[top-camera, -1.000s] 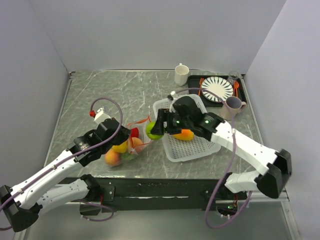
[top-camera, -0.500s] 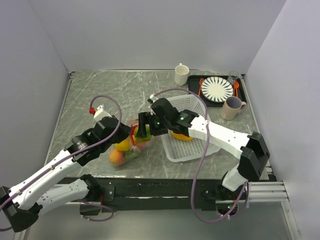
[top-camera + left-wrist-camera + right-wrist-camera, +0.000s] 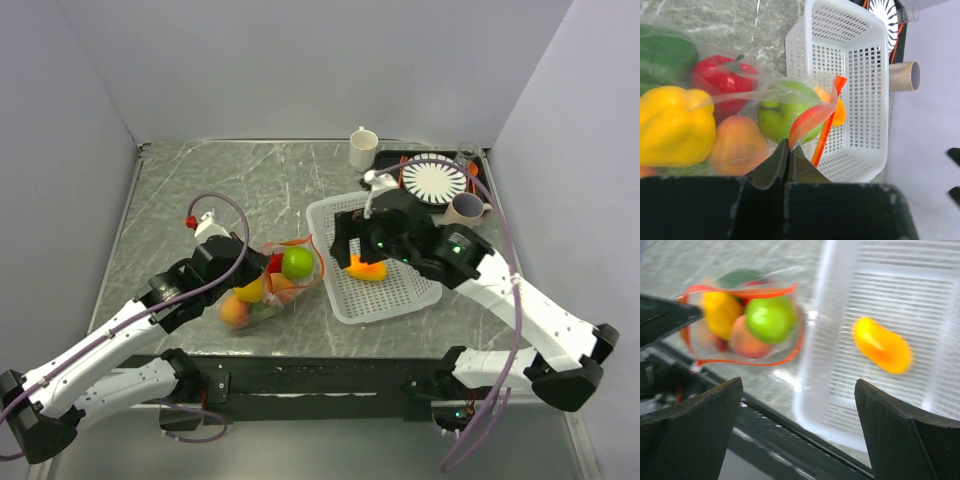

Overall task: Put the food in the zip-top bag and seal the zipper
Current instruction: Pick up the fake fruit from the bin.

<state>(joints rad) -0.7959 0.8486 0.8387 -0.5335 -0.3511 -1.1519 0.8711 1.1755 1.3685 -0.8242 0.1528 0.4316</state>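
Right gripper hangs wide open high above the orange piece, lying diagonal-ish I think; left gripper pinches the zip-top bag.

Plain pale walls (lilac-grey) enclose a grey marbled table on three sides.

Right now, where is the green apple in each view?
Top external: green apple left of centre, in the bag mouth, left of the basket.
Left wrist: apple at centre, behind bag plastic; basket upper right.
Right wrist: apple upper left of centre; basket to its right.
Shared landmark: the white basket.
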